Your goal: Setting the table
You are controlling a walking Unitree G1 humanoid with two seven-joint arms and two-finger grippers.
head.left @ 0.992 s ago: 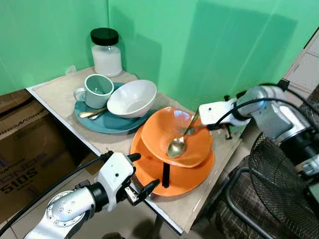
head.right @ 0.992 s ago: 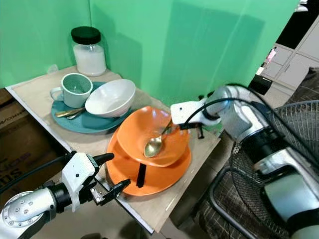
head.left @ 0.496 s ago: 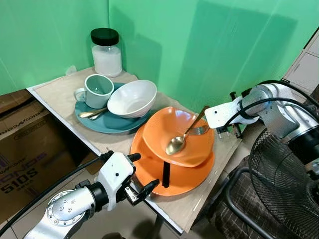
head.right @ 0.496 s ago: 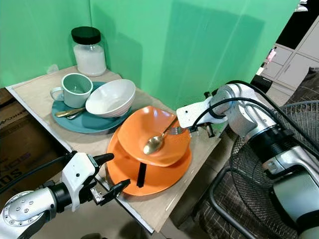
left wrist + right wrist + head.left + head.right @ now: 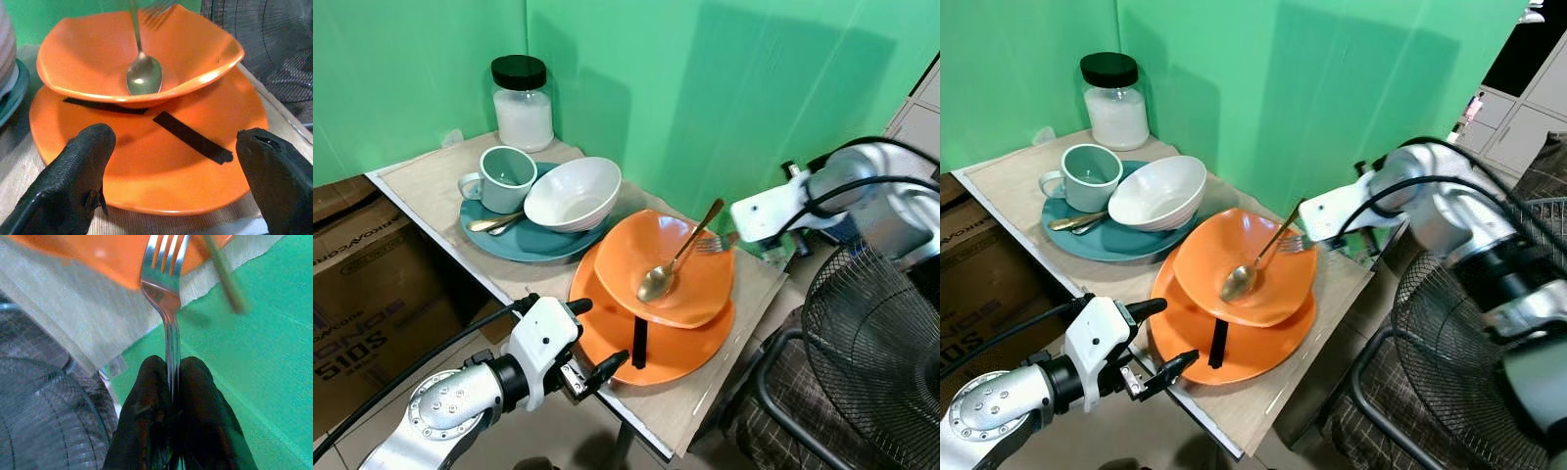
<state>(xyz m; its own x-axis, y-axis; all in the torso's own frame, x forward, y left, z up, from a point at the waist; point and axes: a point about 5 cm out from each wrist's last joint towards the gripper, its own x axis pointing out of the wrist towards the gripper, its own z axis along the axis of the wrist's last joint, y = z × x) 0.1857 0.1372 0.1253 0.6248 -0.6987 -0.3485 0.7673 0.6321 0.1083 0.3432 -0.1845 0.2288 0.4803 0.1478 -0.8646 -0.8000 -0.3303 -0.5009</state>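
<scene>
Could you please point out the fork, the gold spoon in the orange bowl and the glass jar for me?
fork (image 5: pixel 165 271), right wrist view, on its neck just below the tines.
gold spoon (image 5: pixel 655 284), left eye view, on its bowl.
glass jar (image 5: pixel 525 119), left eye view, on its white-filled body.

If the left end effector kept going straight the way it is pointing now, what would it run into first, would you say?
Most likely the near rim of the orange plate. The left end effector is open and faces it at plate level, its fingers spread to either side, with the orange bowl behind. Depth is hard to judge.
</scene>
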